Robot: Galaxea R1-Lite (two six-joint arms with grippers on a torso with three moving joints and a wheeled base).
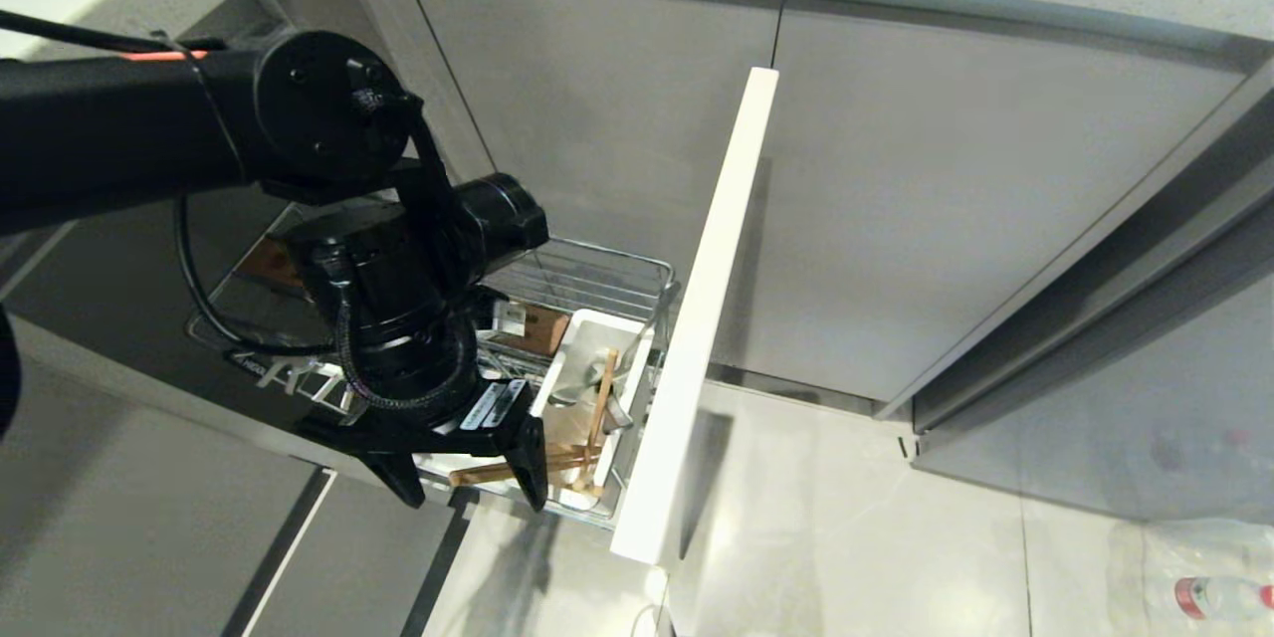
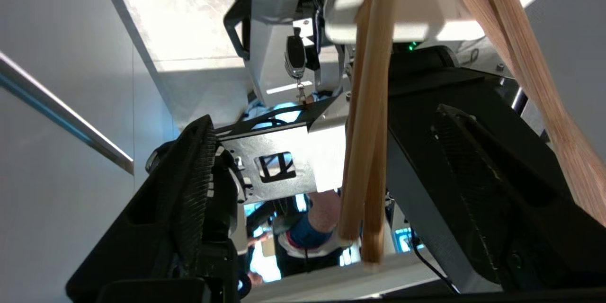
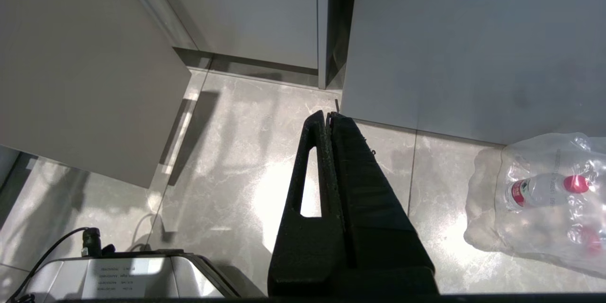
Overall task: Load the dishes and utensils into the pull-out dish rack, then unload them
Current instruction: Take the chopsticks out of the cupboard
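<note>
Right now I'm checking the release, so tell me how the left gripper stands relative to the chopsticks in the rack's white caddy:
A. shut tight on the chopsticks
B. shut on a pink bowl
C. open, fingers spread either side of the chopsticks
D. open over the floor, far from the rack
C: the left gripper is open, its fingers spread apart with the chopsticks between them, standing in the white caddy.

Left arm (image 1: 149,124) is made of matte black cylindrical links, looped with black cable (image 1: 199,289), marked by an orange stripe and white labels; ribbed black fingers (image 2: 194,189) are fitted.
</note>
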